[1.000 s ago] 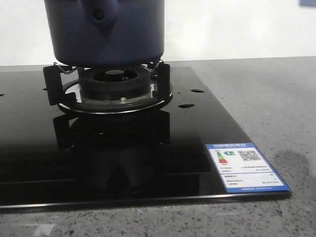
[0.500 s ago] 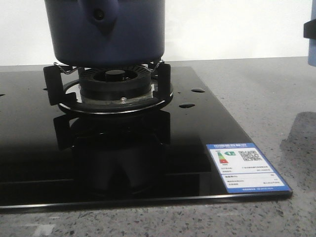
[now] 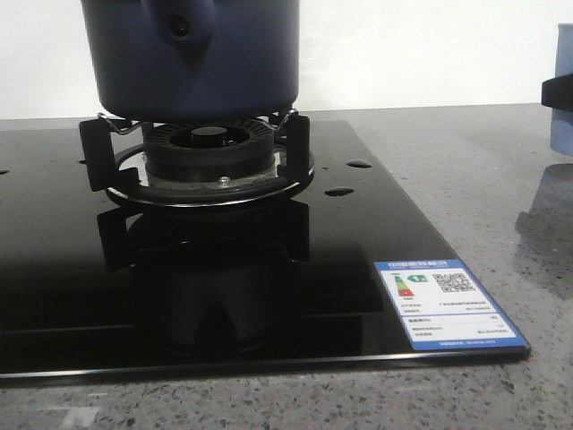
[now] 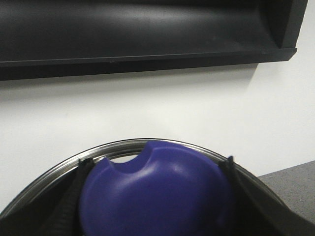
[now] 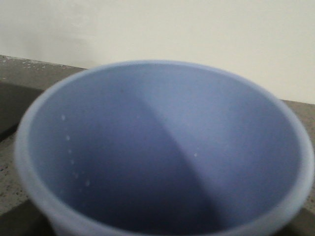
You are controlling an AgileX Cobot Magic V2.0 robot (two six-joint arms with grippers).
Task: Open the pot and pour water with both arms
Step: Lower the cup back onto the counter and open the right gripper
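The dark navy pot point(image 3: 192, 58) stands on the burner point(image 3: 208, 152); its top is cut off in the front view. My left gripper point(image 4: 155, 199) is shut on the blue knob point(image 4: 157, 182) of the lid, one dark finger on each side. The lid's metal rim point(image 4: 123, 146) curves behind the knob. A pale blue cup point(image 5: 162, 147) fills the right wrist view, with droplets on its inner wall. The cup point(image 3: 564, 134) hangs above the counter at the front view's right edge. My right gripper point(image 3: 559, 91) shows as a dark band round it, fingers hidden.
The burner sits on a black glass cooktop point(image 3: 269, 269) with a blue energy label point(image 3: 445, 303) at its front right corner. Grey speckled counter point(image 3: 483, 179) lies to the right. A black hood point(image 4: 147, 34) hangs on the white wall.
The pale blue cup with my right gripper has come down and slightly leftward into the front view at the right edge. The pot has not moved.
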